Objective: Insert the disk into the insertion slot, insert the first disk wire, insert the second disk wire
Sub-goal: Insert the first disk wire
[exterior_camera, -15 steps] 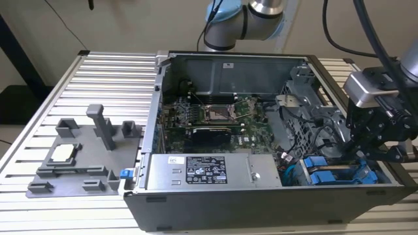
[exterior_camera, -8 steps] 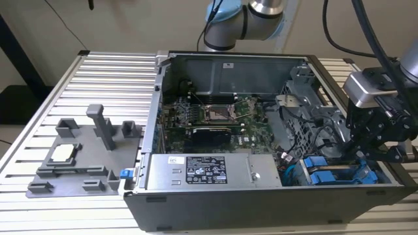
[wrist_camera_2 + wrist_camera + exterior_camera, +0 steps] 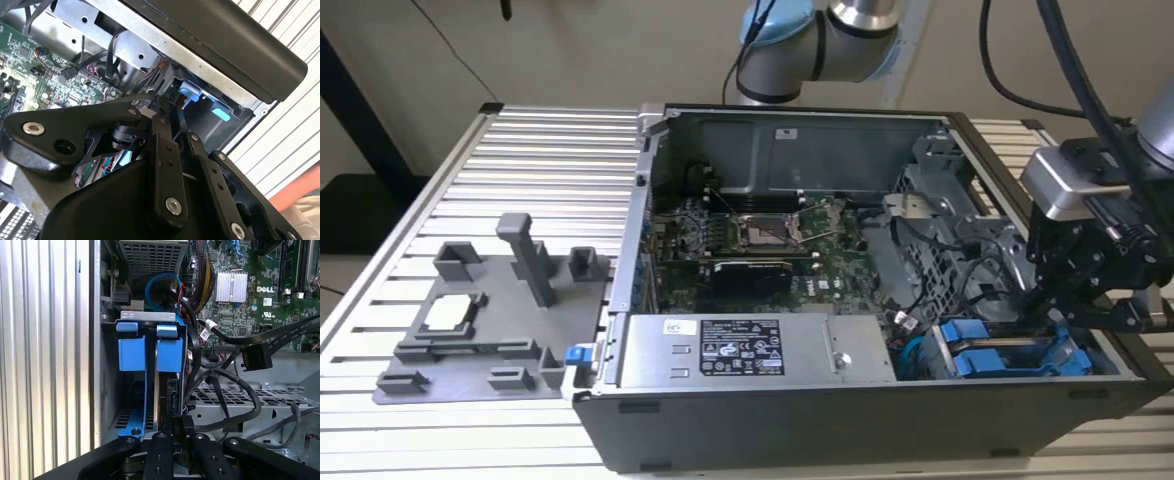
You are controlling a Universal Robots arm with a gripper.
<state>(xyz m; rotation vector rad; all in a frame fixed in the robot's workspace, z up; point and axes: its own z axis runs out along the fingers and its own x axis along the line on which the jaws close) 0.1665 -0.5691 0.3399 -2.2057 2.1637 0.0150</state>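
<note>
The disk (image 3: 169,354), in its blue carrier, sits upright in the insertion slot (image 3: 148,316) of the grey drive cage, beside a similar blue-framed carrier (image 3: 132,353). In the exterior view both blue carriers (image 3: 983,358) show at the case's front right corner, with my gripper (image 3: 1083,318) just above and to their right. In the first wrist view my gripper (image 3: 178,436) is shut on a black wire connector (image 3: 178,424) at the disk's near edge; its cable (image 3: 235,416) loops away over the cage. The black fingers (image 3: 163,150) point toward the blue tabs (image 3: 190,93).
A second black flat connector (image 3: 255,358) hangs loose over the motherboard (image 3: 260,295). Cable bundles (image 3: 200,285) crowd the space beside the cage. The silver power-supply box (image 3: 754,350) lies along the case front. A grey fixture (image 3: 494,320) stands on the slatted table at the exterior view's left.
</note>
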